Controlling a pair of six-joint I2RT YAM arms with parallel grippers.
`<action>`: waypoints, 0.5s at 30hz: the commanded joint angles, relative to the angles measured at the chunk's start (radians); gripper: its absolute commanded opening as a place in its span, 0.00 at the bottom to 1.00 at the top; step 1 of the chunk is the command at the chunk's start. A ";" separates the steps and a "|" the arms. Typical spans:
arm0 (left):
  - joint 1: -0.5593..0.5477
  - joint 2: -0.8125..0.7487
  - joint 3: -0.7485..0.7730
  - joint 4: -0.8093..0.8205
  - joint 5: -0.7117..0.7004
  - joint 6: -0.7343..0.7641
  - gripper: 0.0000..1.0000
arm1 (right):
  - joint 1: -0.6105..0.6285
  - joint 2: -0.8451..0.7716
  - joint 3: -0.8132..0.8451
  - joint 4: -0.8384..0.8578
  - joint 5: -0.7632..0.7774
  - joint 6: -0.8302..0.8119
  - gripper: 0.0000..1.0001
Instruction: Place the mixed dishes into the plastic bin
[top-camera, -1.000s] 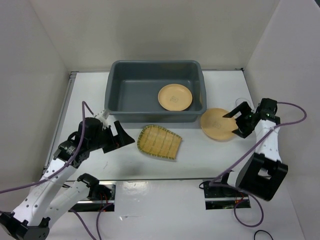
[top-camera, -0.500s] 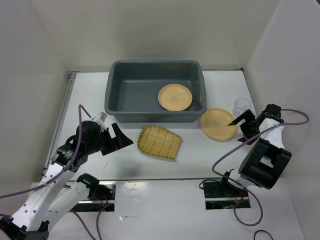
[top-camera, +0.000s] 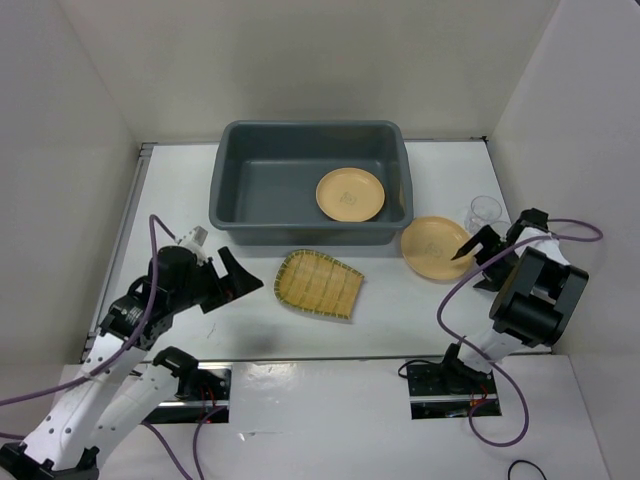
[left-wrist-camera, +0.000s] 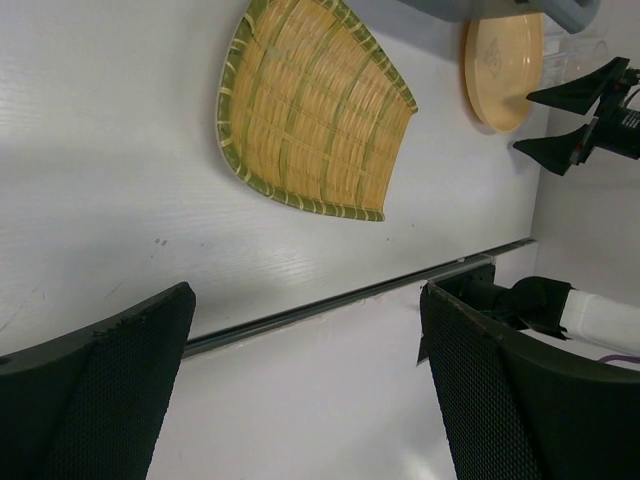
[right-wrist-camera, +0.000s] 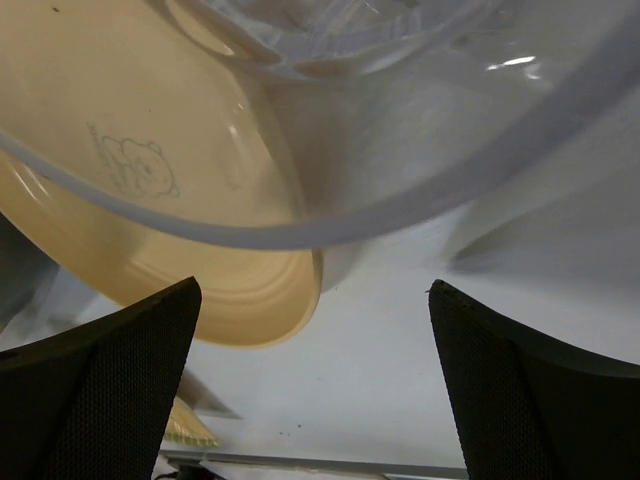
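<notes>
You have one of the round tan-orange plates (top-camera: 350, 193) lying flat on the floor of the plastic bin (top-camera: 270, 195), toward its right wall. The second plate (top-camera: 435, 247) lies outside on the white table (top-camera: 400, 320), just beside the bin's front right corner. From above you cannot tell whether its rim touches the bin's wall. The yellow ribbed tray (top-camera: 318, 284) also lies flat on the table, just in front of the bin's front wall and a little right of that wall's middle. Its wide rounded end points left and it stands apart from both plates.

A clear cup (top-camera: 484, 211) stands to the right of the bin, just behind the outside plate.

Your right gripper (top-camera: 472, 265) sits to the right of the bin's front right corner with its jaws spread wide, grasping nothing. In the top view the tip of one finger lies over the outside plate's right edge, and the other finger is off the plate on the side away from the bin. Whether that tip touches the plate is unclear. Its wrist camera shows the plate ahead between the fingers and the cup's rim very close above.

Your left gripper (top-camera: 240, 278) hangs in front of the bin's front left corner, also released and holding nothing, its fingers pointing toward the tray but clearly apart from it.
</notes>
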 joint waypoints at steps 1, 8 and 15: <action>0.006 -0.035 -0.011 -0.004 -0.022 -0.030 1.00 | 0.021 0.019 0.040 0.043 -0.008 -0.032 0.99; 0.006 -0.075 -0.029 -0.022 -0.040 -0.041 1.00 | 0.062 -0.013 -0.037 0.155 -0.070 -0.052 0.84; 0.006 -0.104 -0.038 -0.041 -0.040 -0.041 1.00 | 0.062 0.007 -0.039 0.177 -0.107 -0.052 0.41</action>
